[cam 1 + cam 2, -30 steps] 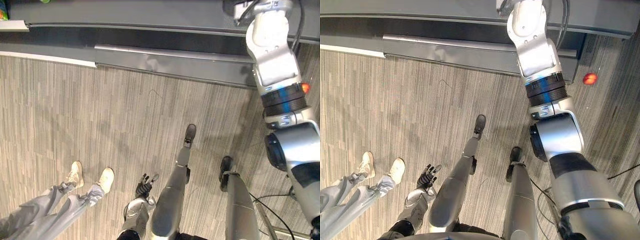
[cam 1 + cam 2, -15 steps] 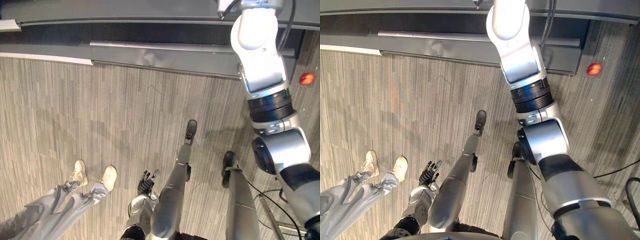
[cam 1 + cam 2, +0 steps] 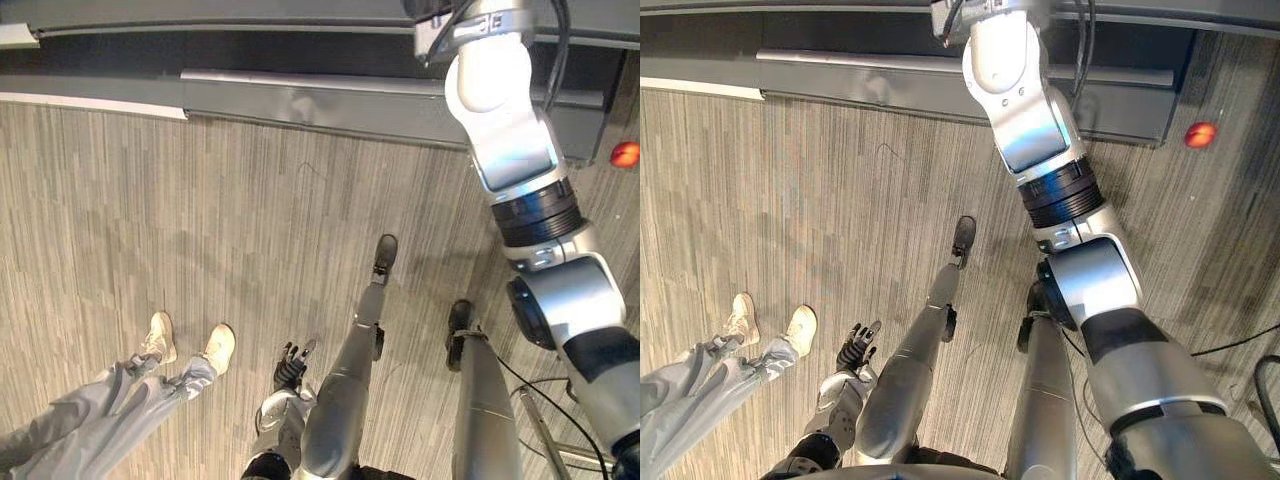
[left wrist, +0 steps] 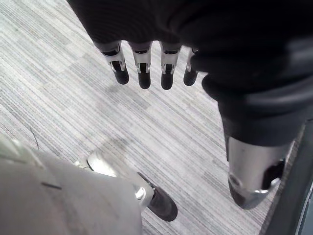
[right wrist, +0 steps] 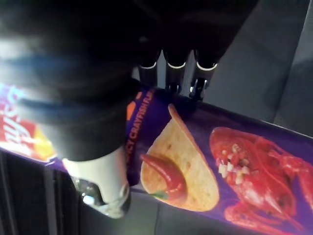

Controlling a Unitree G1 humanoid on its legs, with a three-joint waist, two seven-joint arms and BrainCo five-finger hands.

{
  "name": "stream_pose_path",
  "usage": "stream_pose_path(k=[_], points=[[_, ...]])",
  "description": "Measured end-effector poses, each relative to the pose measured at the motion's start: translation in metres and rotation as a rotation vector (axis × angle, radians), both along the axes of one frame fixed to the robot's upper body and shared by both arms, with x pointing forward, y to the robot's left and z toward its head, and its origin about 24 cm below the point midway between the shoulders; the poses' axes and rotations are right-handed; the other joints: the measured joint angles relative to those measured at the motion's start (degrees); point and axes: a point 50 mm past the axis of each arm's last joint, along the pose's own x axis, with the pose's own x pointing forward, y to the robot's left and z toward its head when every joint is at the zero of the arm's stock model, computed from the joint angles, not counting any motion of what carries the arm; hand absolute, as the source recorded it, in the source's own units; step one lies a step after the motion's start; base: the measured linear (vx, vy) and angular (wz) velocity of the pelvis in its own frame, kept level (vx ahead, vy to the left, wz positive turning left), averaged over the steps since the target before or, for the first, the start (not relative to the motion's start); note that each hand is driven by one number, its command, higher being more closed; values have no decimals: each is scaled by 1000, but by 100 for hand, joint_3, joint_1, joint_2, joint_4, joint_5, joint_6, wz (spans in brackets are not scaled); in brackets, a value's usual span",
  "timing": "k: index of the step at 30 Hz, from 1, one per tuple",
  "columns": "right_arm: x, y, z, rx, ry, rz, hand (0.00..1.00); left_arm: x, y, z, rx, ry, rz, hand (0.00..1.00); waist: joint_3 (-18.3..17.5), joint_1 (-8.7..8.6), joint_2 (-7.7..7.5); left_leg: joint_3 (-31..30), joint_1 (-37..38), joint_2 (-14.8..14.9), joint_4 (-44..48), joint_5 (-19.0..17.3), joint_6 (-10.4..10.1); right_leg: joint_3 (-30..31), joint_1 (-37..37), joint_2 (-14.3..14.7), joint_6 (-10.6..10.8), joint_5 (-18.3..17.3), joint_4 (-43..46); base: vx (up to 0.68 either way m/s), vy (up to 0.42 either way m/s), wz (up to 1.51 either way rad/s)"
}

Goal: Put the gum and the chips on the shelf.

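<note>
As the chips can (image 5: 220, 161) sits clasped by the curled fingers and thumb of our right hand (image 5: 176, 73), up at the grey shelf (image 3: 300, 100), we judge placing underway: next, seat it flat, then let go. Our left hand (image 4: 142, 68) hangs slack, empty.

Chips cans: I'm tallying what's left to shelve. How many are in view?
1. The purple chips can is gripped in the right hand, up at the grey shelf. Others may sit hidden on the shelf.
</note>
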Motion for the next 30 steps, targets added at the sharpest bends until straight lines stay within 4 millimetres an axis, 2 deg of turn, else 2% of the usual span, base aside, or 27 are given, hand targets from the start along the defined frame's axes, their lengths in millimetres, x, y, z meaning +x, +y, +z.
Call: stream_pose_path(k=[4, 11, 15, 30], points=[[14, -8, -7, -38, 65, -62, 100, 0, -1, 0, -13, -4, 12, 0, 0, 19, 0, -63, -62, -20, -1, 21, -2, -35, -34, -14, 2, -15, 17, 46, -70, 11], [22, -11, -10, -152, 89, -150, 100, 0, -1, 0, -24, -7, 22, 0, 0, 4, 0, -125, -192, -92, -1, 23, -2, -22, -198, -81, 30, -56, 148, 52, -67, 7], [22, -9, -4, -165, 80, -159, 100, 0, -1, 1, -22, -10, 19, 0, 0, 17, 0, -133, -193, -102, -1, 28, -11, 1, -214, -80, 38, -69, 206, 44, -72, 5], [24, -7, -6, -197, 78, -177, 100, 0, -1, 1, -22, -12, 19, 0, 0, 14, 0, -95, -213, -110, -2, -10, 23, 26, -240, -93, 38, -69, 200, 35, -60, -1]])
